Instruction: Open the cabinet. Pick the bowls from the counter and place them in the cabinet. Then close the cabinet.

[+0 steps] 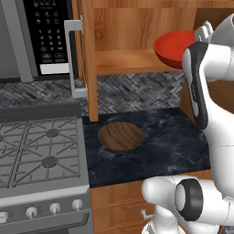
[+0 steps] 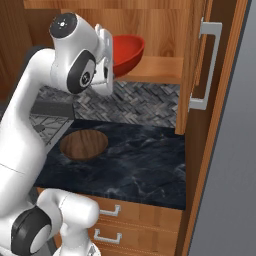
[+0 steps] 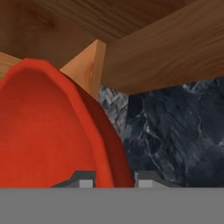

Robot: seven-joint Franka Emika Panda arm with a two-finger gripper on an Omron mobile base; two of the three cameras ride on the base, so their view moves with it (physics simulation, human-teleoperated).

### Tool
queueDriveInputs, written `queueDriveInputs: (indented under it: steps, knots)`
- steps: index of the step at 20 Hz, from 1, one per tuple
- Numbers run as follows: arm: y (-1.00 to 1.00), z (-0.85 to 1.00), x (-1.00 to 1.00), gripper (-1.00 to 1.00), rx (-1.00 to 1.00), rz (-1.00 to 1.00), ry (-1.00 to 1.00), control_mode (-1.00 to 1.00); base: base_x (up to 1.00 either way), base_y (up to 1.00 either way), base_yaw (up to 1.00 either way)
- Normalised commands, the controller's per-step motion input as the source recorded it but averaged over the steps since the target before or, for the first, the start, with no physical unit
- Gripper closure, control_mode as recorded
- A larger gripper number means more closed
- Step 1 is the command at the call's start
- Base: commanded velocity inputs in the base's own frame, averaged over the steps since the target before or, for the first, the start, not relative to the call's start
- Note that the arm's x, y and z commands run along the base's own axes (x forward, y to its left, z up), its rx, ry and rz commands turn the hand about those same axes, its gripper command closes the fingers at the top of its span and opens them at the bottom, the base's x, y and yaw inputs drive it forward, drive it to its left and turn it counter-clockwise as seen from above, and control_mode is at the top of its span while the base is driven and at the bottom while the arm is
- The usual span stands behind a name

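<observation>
1 red bowl [image 2: 127, 51] in jaws, unlabelled.

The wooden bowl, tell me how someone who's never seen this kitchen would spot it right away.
Find the dark marbled counter right of the gas stove, below the open wall cabinet. The wooden bowl sits on it near the stove. It is brown with wood grain and rests on the stone, while the red bowl is held up at the cabinet shelf by the gripper.
</observation>
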Motion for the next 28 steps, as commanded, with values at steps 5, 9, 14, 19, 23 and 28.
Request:
queueDriveInputs:
  steps: [5, 9, 14, 19, 23, 28]
  knots:
    - [-0.05, 0.0, 0.26, 1.0, 0.0, 0.0, 0.0, -1.0, 0.0, 0.0, 0.0]
    - [-0.07, 0.0, 0.24, 1.0, 0.0, 0.0, 0.0, -1.0, 0.0, 0.0, 0.0]
    - [-0.1, -0.02, 0.37, 1.0, 0.0, 0.0, 0.0, -1.0, 0.0, 0.0, 0.0]
    - [-0.18, -0.03, 0.41, 1.0, 0.01, 0.0, 0.0, -1.0, 0.0, 0.0, 0.0]
    - [-0.27, -0.14, 0.31, 1.0, 0.05, 0.0, 0.0, -1.0, 0.0, 0.0, 0.0]
    - [-0.16, -0.08, 0.31, 1.0, 0.06, 0.0, 0.0, -1.0, 0.0, 0.0, 0.0]
